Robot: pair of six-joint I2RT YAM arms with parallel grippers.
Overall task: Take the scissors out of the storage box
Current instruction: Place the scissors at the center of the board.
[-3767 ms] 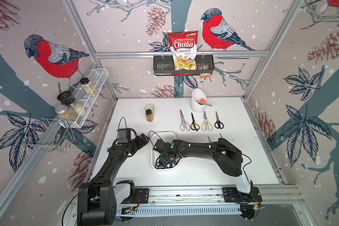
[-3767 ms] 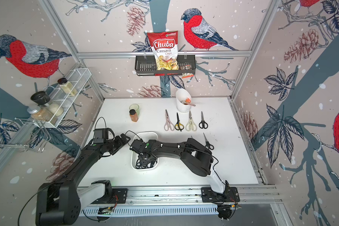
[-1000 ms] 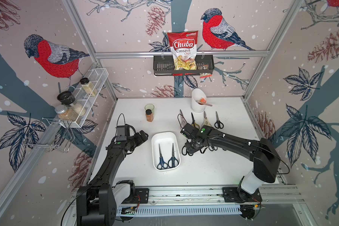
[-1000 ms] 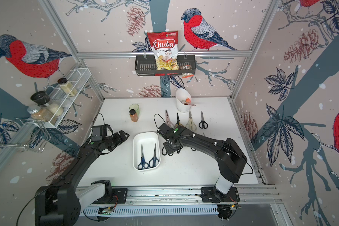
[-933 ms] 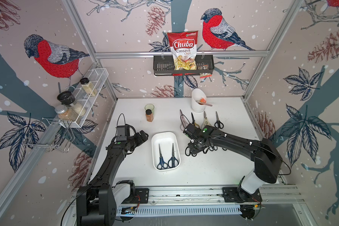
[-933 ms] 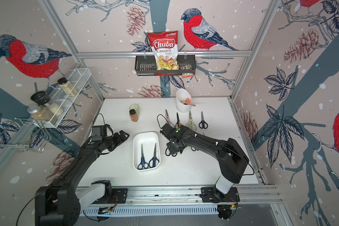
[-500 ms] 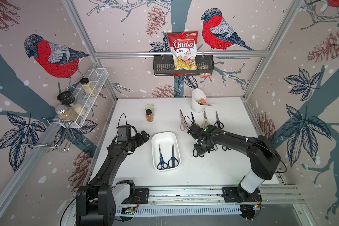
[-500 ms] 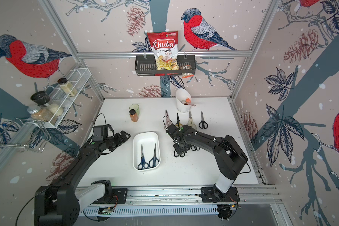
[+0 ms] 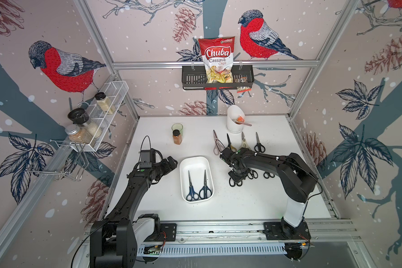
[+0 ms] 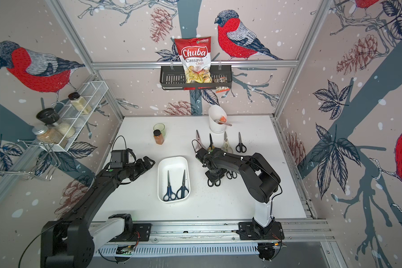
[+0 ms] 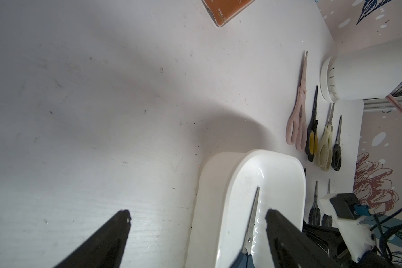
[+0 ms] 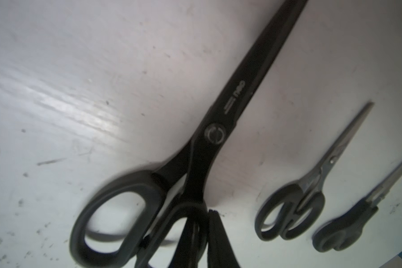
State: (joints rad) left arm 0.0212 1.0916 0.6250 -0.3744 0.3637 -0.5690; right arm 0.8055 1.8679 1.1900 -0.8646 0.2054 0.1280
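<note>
Scissors (image 12: pixel 218 130) leaving the storage box (image 9: pixel 195 166), two remain

The right end effector (image 12: pixel 202 232) pinches the black pair by a handle loop, farther right of the box than a second ago. Two dark-blue pairs (image 9: pixel 205 185) lie lengthwise inside, tips toward the back wall, nearest the spread left end effector (image 11: pixel 197 213).

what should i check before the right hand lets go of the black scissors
1. right hand grip: ok, shut on a handle loop of the black scissors
2. scissors resting on the table: cannot tell
3. gap to the small black pair: ok, apart
4. left hand out of the way: ok, open, empty, beside the storage box
5. box emptied: not ok, a blue-handled pair and a darker pair inside
</note>
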